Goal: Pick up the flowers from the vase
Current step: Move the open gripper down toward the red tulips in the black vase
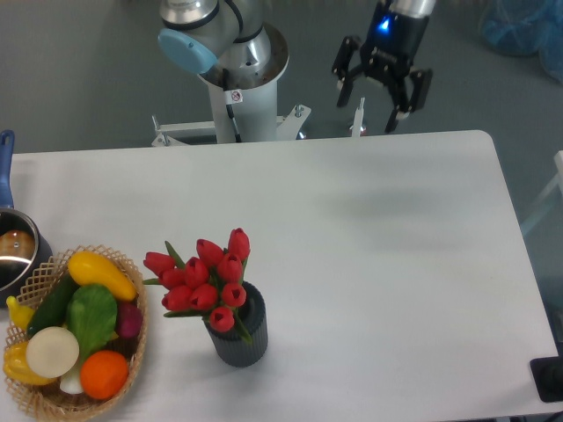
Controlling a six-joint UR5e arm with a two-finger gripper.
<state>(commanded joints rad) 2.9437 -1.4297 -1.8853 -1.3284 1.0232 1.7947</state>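
Observation:
A bunch of red tulips with green leaves, the flowers (pixel 204 281), stands in a small dark grey ribbed vase (pixel 237 341) near the table's front left. My gripper (pixel 366 112) hangs open past the table's far edge, far up and to the right of the flowers, with nothing between its fingers.
A wicker basket (pixel 132 360) of fruit and vegetables sits at the front left, close to the vase. A metal pot (pixel 16 255) with a blue handle is at the left edge. The arm's base (pixel 237 88) stands behind the table.

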